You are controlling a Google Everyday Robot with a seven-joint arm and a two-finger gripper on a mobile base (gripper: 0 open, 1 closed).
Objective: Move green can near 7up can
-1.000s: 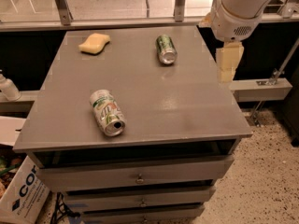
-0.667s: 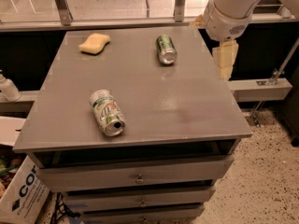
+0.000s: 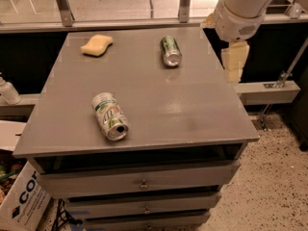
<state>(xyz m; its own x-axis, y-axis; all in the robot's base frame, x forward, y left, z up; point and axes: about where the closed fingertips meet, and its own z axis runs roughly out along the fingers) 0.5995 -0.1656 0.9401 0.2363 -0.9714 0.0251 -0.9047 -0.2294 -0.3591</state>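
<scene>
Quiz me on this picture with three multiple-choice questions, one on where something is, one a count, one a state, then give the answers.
1. Where is the gripper?
A) just past the table's right edge
B) over the table's middle
C) off its left edge

2. How many cans are on the table?
A) one
B) two
C) three

3. How does the green can rest?
A) upright
B) on its side
C) lifted off the table

Answers:
1 A: it hangs beyond the right edge, near the far corner, holding nothing.
2 B: only the green can and the 7up can are there.
3 B: it lies flat on the tabletop, with one silver end towards the camera.
</scene>
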